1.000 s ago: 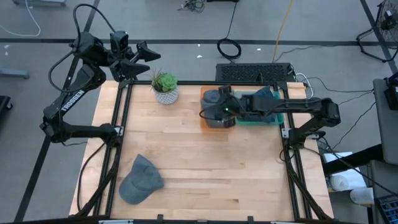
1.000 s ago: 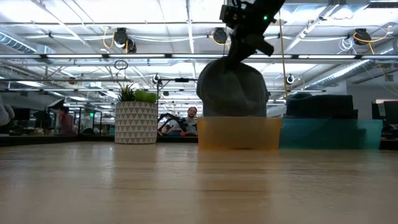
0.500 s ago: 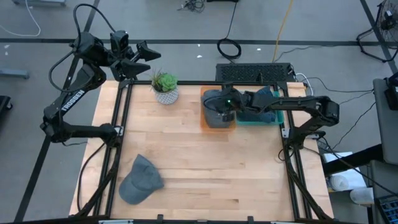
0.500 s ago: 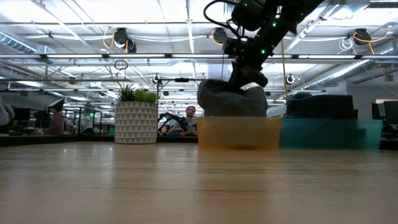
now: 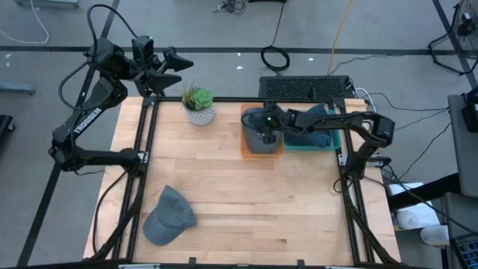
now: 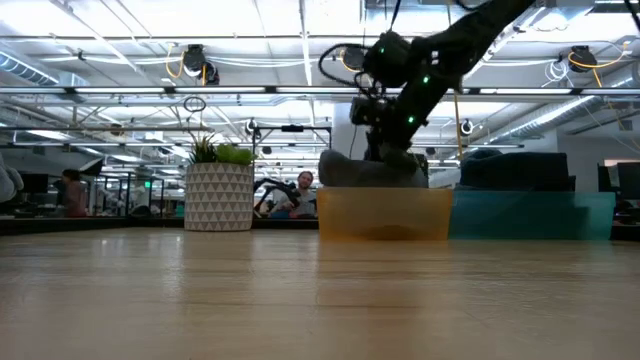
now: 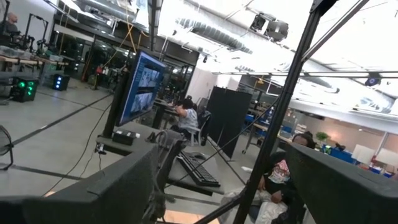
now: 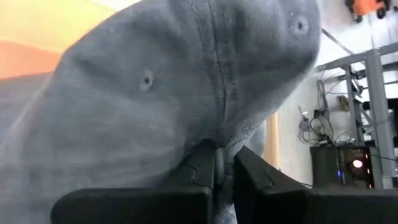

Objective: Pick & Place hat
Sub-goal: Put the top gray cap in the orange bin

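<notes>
Setting: wooden slatted desk (image 5: pixel 246 194) on a dark frame, grey workshop floor around it; a person is seen seated in the room beyond, in the low view.
Bins: an orange translucent plastic bin (image 5: pixel 261 131) stands at the far edge of the desk, touching a teal plastic bin (image 5: pixel 314 134) on its right.
Hat in hand: a grey cloth cap (image 5: pixel 258 124) is lowered into the orange bin; its crown shows above the bin's rim in the low view (image 6: pixel 372 173).
Right claw: (image 5: pixel 266 131) over the orange bin, clenched on a fold of the grey cap's fabric, as the right wrist view shows with the fingertips (image 8: pixel 205 163) pinched together on the seam.
Left claw: (image 5: pixel 173 69) parked high off the far left corner of the desk, fingers spread and empty.
Second hat: another grey baseball cap (image 5: pixel 169 215) lies on the desk near the front left corner, well apart from the bins.
Other item: a small green succulent in a white patterned pot (image 5: pixel 198 105) stands left of the orange bin.
Step judged: placing, nearly complete.
Advice: the cap should be settled fully inside the bin walls before the pinch is let go; the fingers should be parted wide and lifted straight up so the cloth is not dragged back out over the rim.
</notes>
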Motion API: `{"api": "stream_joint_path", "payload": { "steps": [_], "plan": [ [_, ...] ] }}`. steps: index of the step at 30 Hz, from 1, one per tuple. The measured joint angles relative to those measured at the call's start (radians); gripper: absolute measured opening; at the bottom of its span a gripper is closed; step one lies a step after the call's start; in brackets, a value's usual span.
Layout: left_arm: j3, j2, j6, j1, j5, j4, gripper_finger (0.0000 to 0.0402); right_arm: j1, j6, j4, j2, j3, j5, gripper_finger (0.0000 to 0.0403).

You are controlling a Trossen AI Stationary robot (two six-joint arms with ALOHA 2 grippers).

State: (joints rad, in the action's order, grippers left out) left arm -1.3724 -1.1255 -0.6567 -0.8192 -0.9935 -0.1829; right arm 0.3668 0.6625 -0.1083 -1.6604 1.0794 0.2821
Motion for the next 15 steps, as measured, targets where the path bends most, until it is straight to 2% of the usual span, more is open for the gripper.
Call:
{"api": "stream_joint_path", "payload": {
  "steps": [8, 12, 15],
  "plan": [
    [0.000, 0.000, -0.006, 0.000, 0.001, 0.000, 0.0363, 0.014, 0.003, 0.056, -0.106, -0.001, 0.008, 0.0013],
    [0.000, 0.000, -0.014, 0.000, 0.001, 0.005, 0.0363, 0.005, 0.014, 0.068, -0.099, -0.001, 0.012, 0.0062],
    [0.000, 0.000, -0.027, 0.000, 0.001, 0.007, 0.0363, -0.003, 0.032, 0.117, -0.069, -0.001, 0.059, 0.0107]
  ]
}}
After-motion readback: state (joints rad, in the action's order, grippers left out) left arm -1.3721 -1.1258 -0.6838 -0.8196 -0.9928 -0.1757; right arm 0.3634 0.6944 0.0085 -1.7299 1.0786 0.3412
